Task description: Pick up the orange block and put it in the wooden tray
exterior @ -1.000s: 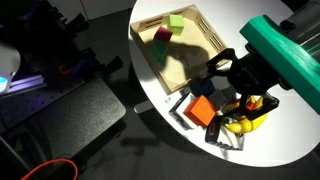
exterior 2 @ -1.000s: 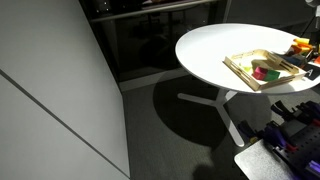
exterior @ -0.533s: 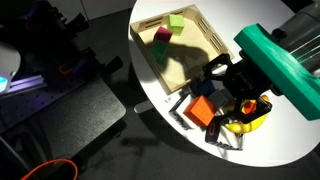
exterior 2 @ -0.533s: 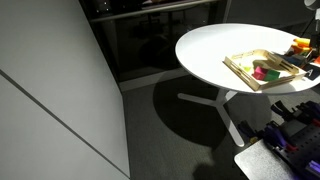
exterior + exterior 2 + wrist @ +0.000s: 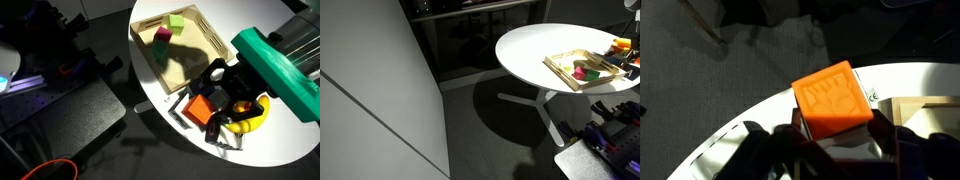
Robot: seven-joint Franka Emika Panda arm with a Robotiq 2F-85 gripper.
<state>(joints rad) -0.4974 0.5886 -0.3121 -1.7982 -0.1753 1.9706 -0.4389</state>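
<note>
**Orange block bracketed by spread gripper, still outside the tray**

The orange block [image 5: 205, 108] sits on a white-and-black box on the white round table [image 5: 290, 150], among dark clutter near the table's edge. It lies just beside the wooden tray [image 5: 195, 62] and outside its rim. A yellow piece [image 5: 250, 122] lies close by on the far side of the block from the tray.

The gripper [image 5: 225, 92] is down over the block. In the wrist view the block [image 5: 833, 98] fills the centre, stamped top face up, with the gripper [image 5: 845, 150] fingers dark and blurred on either side of it. The jaws stand apart, a little wider than the block, and a strip of pale surface shows between the block and one finger. Closing, not yet clenched. Contact on the opposite finger cannot be judged.

The tray holds two green cubes [image 5: 176, 22] and a magenta block [image 5: 162, 36], the magenta one against one of the green. A corner of light wood [image 5: 925, 108] shows at the wrist view's edge. In an exterior view from farther off, the tray [image 5: 560, 66] rests on the table [image 5: 525, 50] towards its side.
</note>
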